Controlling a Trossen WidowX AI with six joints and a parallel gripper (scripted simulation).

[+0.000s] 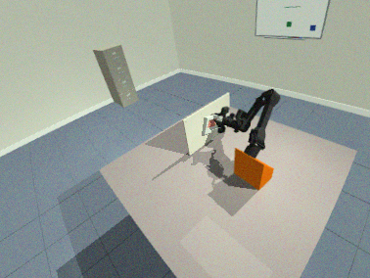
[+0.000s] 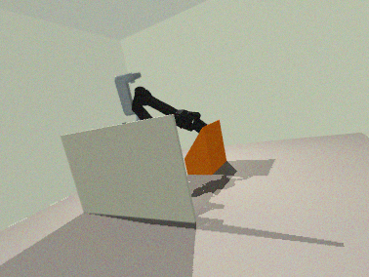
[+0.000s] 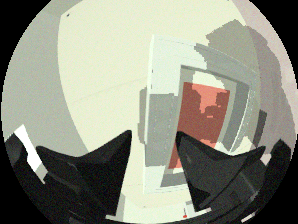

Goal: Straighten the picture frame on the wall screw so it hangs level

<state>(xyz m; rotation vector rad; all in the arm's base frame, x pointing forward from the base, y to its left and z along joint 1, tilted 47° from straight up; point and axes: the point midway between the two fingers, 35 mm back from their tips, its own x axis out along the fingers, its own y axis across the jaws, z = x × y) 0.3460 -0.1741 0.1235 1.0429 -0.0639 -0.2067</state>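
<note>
The picture frame (image 1: pixel 205 128) (image 3: pixel 162 130), white with a red picture, hangs on the cream upright board (image 1: pixel 194 139) (image 2: pixel 127 171) (image 3: pixel 100 75). In the wrist view its left side is near upright, leaning slightly, but the close, distorted view does not show clearly how level it is. My gripper (image 1: pixel 216 120) (image 3: pixel 153 135) is partly open at the frame. The left fingertip is outside the frame's left edge, and the right fingertip is in front of the picture's lower left. No firm grip shows. The screw and back strip are hidden, and the board hides the frame in the exterior view.
An orange wedge-shaped block (image 1: pixel 249 168) (image 2: pixel 210 148) stands on the table (image 1: pixel 303 196) near the arm's base. A grey cabinet (image 1: pixel 116 73) and a whiteboard (image 1: pixel 274 22) are in the background. The arm reaches over the table to the board's front.
</note>
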